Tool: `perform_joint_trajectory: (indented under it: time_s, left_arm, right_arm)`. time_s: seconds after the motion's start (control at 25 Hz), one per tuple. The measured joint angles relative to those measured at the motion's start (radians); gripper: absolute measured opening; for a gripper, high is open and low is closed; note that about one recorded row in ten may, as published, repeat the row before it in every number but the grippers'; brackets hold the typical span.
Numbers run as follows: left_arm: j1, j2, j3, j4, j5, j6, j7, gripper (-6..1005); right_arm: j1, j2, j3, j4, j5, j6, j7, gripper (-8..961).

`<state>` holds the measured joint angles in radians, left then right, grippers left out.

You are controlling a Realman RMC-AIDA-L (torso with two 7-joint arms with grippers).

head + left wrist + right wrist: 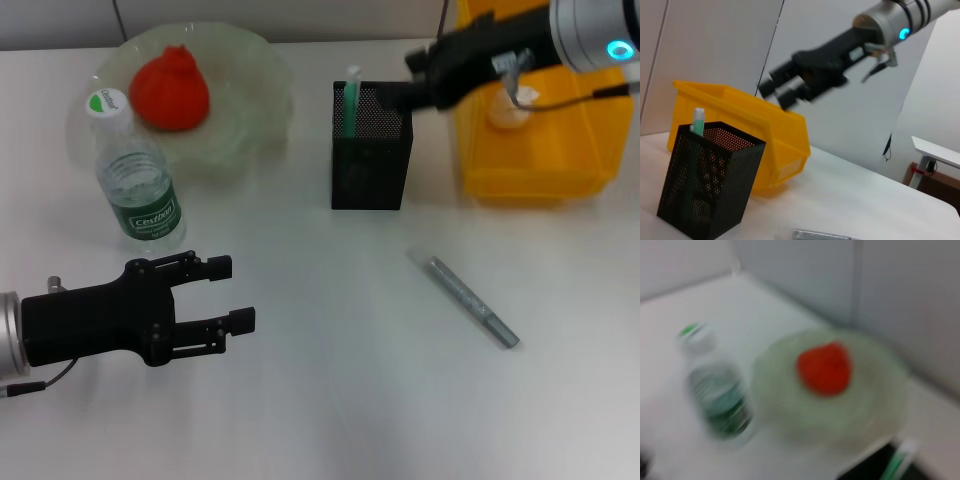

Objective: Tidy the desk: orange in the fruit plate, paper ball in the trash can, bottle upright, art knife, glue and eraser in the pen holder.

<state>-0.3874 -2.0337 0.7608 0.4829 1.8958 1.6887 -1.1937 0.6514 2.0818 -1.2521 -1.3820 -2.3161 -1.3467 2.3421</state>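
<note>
- Head view shows my right gripper (415, 78) hovering just above the black mesh pen holder (370, 150), placed for a drop; a white-capped glue stick (351, 100) stands inside.
- Its fingers look about half open, but I cannot tell whether they hold anything.
- My left gripper (228, 293) hovers near the upright clear plastic bottle (135, 170), fingers wide, empty.
- A grey art knife (473, 300) lies on the white desk (320, 400), apart from the holder.
</note>
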Motion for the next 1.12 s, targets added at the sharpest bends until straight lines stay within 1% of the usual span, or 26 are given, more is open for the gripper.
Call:
perform_joint_trajectory:
  time_s: [0.04,0.08,0.12,0.16,0.2,0.24,0.28,0.36,0.4,0.44,0.56,0.6,0.76,0.84,1.12]
  left_arm:
    - [0.0,0.0,0.0,0.001,0.0,0.002,-0.002,785]
    - [0.0,0.0,0.0,0.002,0.0,0.003,-0.004,785]
    - [-0.001,0.0,0.0,0.002,0.0,0.004,-0.006,785]
    - [-0.001,0.0,0.0,0.002,0.0,0.005,-0.008,785]
    - [-0.001,0.0,0.0,0.002,0.0,0.005,-0.008,785]
    - [-0.001,0.0,0.0,0.002,0.0,0.003,-0.008,785]
    - [-0.001,0.0,0.0,0.002,0.0,0.003,-0.008,785]
    - [0.0,0.0,0.0,0.0,0.0,0.001,-0.009,784]
    - [0.0,0.0,0.0,0.0,0.0,0.001,-0.009,784]
    - [0.001,0.0,0.0,-0.001,0.0,0.001,-0.009,784]
    - [0.004,0.0,0.0,-0.001,0.0,0.001,-0.009,784]
    - [0.004,0.0,0.0,-0.001,0.0,0.001,-0.009,784]
    - [0.004,0.0,0.005,-0.001,0.0,0.001,-0.009,784]
    - [0.004,0.0,0.006,-0.001,0.001,0.0,-0.009,784]
    - [0.009,0.0,0.006,-0.003,0.002,-0.001,-0.007,784]
  right_arm:
    - [0.014,-0.002,0.005,-0.03,-0.036,-0.119,0.021,446]
    - [0.014,-0.002,0.005,-0.03,-0.036,-0.119,0.021,468]
    - [0.022,-0.002,0.007,-0.045,-0.071,-0.185,0.035,490]
    - [0.03,-0.002,0.001,-0.064,-0.148,-0.269,0.062,512]
    - [0.03,-0.002,0.001,-0.064,-0.148,-0.269,0.062,535]
    - [0.029,0.002,-0.027,-0.059,-0.206,-0.29,0.081,557]
    - [0.029,0.002,-0.027,-0.059,-0.206,-0.29,0.081,556]
    - [0.023,0.004,-0.096,0.008,-0.241,-0.262,0.098,554]
    - [0.023,0.004,-0.096,0.008,-0.241,-0.262,0.098,553]
    - [0.022,0.004,-0.136,0.064,-0.243,-0.232,0.106,552]
    - [0.026,0.004,-0.19,0.135,-0.245,-0.179,0.116,548]
    - [0.026,0.004,-0.19,0.135,-0.245,-0.179,0.116,547]
    - [0.041,0.004,-0.246,0.215,-0.251,-0.111,0.133,533]
    - [0.046,0.004,-0.258,0.235,-0.254,-0.094,0.135,522]
    - [0.058,0.005,-0.289,0.279,-0.255,-0.07,0.138,343]
